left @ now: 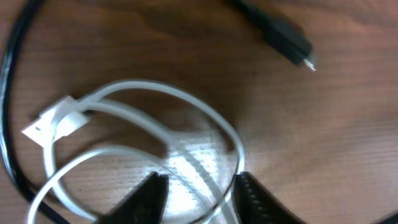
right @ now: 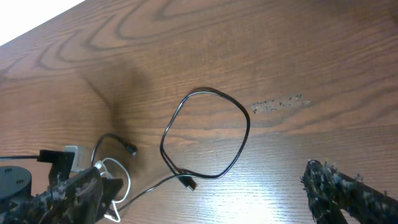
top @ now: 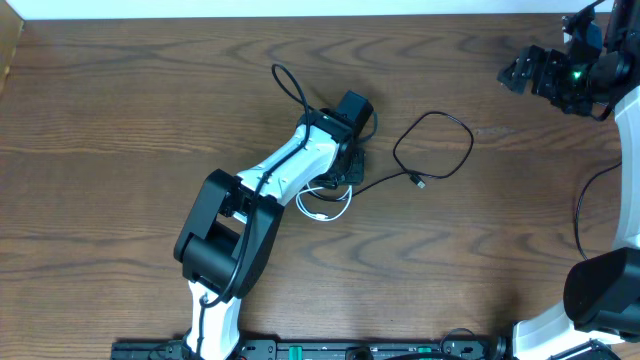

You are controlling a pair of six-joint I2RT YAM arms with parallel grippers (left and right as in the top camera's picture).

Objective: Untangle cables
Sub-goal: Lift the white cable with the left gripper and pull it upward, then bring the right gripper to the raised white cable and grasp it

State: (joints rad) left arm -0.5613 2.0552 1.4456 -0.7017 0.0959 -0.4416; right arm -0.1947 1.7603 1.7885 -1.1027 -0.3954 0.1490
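Straddling the looped white plastic cord (left: 143, 83), left jaws sit part-open, nothing pinched; strands run straight through the gap. Right jaws gape wide, way off far-right, so left's nearer.

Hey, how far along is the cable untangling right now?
Done: most of the black cord lies looped apart. In hand: the left fingers straddle a white cord strand, not clamped. Left: pulling it free of the black cord's other end beside it.

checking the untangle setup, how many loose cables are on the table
2. The white cord lies coiled under the left end effector; the black cord loops just to its right. More could hide beneath the left arm.
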